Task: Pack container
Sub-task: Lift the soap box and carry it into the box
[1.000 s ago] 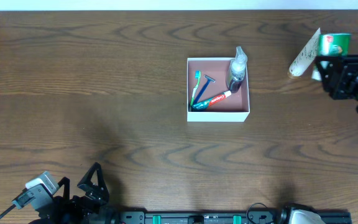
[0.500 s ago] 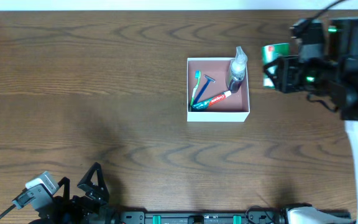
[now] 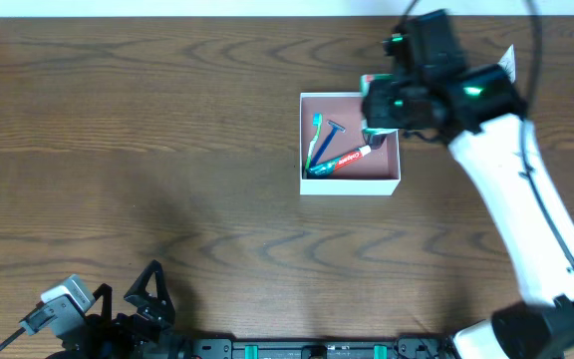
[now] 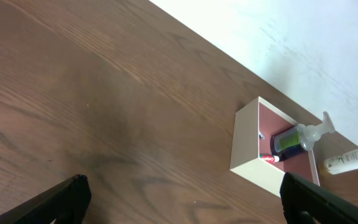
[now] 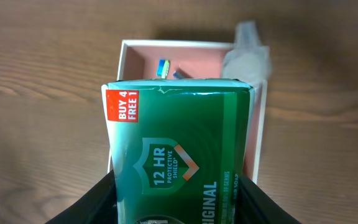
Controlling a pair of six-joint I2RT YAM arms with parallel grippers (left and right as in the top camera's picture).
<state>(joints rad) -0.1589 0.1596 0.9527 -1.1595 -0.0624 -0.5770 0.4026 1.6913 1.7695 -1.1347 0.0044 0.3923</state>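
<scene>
The right gripper (image 3: 375, 100), jaws clamped on a green soap box (image 5: 179, 143), hovers over the container (image 3: 350, 185) at mid-table, apparently to drop it in, while the left gripper (image 3: 153, 291) rests wide open, well apart.

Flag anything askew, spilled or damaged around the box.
Nothing looks spilled or damaged. The pump bottle is in the container, but its head pokes out over the rim, so it does not sit fully inside. A tube lies outside it, not packed.
</scene>
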